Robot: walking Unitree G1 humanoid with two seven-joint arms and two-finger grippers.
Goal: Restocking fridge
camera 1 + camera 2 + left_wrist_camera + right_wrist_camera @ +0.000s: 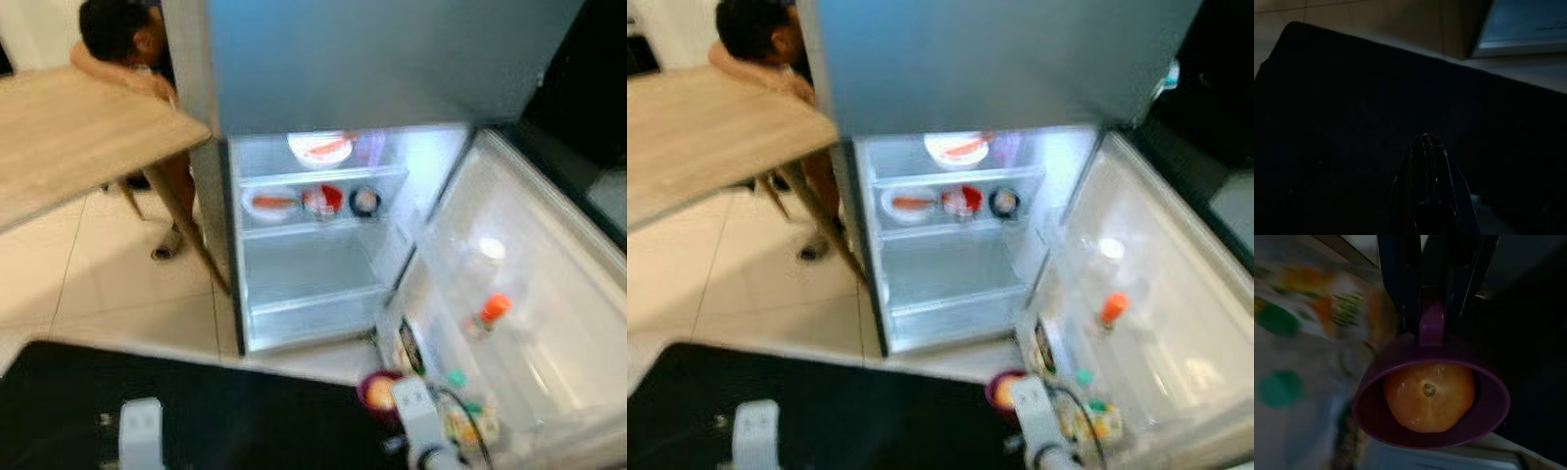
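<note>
The fridge [333, 88] stands open and lit in front of me. Its upper shelves hold a white plate of red food [321, 148], a white bowl [271, 204], a red bowl [323, 200] and a dark bowl [365, 201]. My right gripper [1431, 318] is shut on the handle of a purple cup [1371, 416] with an orange round fruit [1429, 396] inside. The cup [377, 392] hangs low beside the open door's bottom shelf. My left gripper [1426, 139] is shut, idle over the black counter.
The open fridge door [549, 294] swings out to the right; its racks hold an orange-capped bottle [493, 309] and green-capped cartons [470, 416]. A black counter [196, 411] lies below me. A wooden table [78, 127] and a person [122, 34] are at the left.
</note>
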